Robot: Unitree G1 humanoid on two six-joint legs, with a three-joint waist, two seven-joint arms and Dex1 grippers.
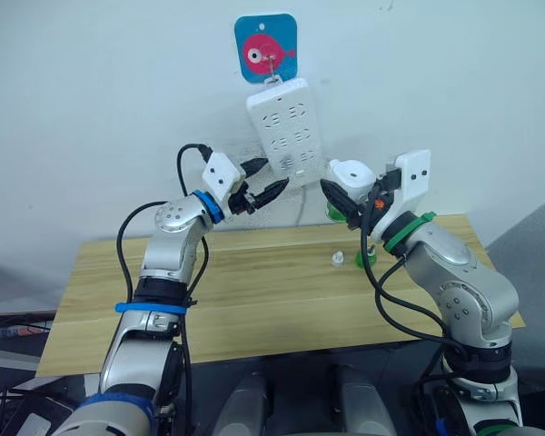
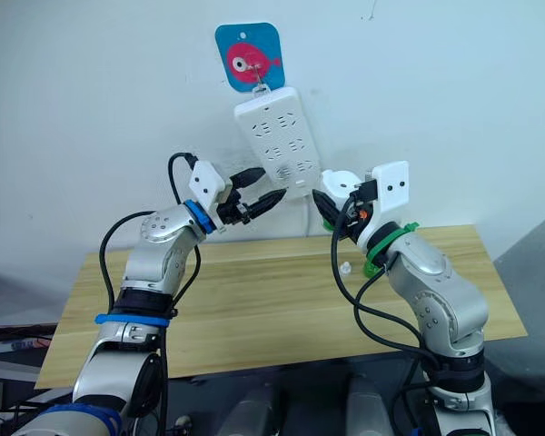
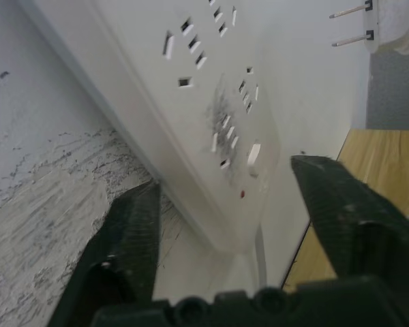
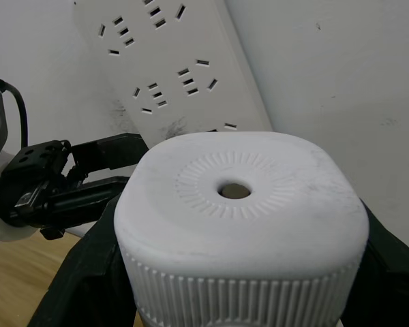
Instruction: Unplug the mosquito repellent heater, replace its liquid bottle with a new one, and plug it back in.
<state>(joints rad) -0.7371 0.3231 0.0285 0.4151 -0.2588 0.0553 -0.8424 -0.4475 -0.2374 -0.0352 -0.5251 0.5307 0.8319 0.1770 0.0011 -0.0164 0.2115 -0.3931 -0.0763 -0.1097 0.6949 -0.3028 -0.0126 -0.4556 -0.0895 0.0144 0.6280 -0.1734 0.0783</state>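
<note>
Mosquito repellent heater [image 4: 242,225], small white rounded plastic unit with ribbed skirt and round vent hole, sits clamped in right gripper [image 1: 342,202], unplugged, prongs aimed at the long white multi-socket power strip [image 1: 283,127] hanging tilted on the wall. Its underside is hidden. Left gripper [image 1: 260,189] fingers spread apart around strip's lower end.
</note>
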